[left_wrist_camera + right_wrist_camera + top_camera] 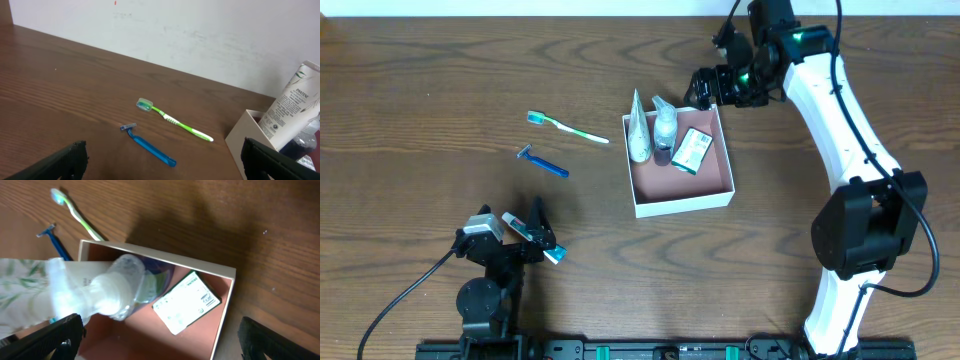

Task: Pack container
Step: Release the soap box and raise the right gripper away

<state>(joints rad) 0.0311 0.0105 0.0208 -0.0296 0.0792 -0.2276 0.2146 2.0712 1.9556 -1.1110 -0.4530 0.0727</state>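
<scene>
The container [682, 205] is a shallow square box with white walls and a pink floor, right of the table's middle. Inside it a white tube [639, 132] and a clear bottle [664, 128] stand upright, with a green-and-white packet [692, 150] lying flat beside them. My right gripper [703, 92] hovers open over the box's far right corner, nothing between its fingers; in its wrist view the right gripper [160, 342] looks down on the bottle [117, 287], the packet [186, 301] and the container's rim [160, 257]. My left gripper [540, 236] stands open and empty near the front left.
A green toothbrush [568, 127] and a blue razor [542, 162] lie on the wood left of the box. From the left wrist, the toothbrush [172, 120] and the razor [149, 146] lie ahead, the container's corner [245, 132] at right.
</scene>
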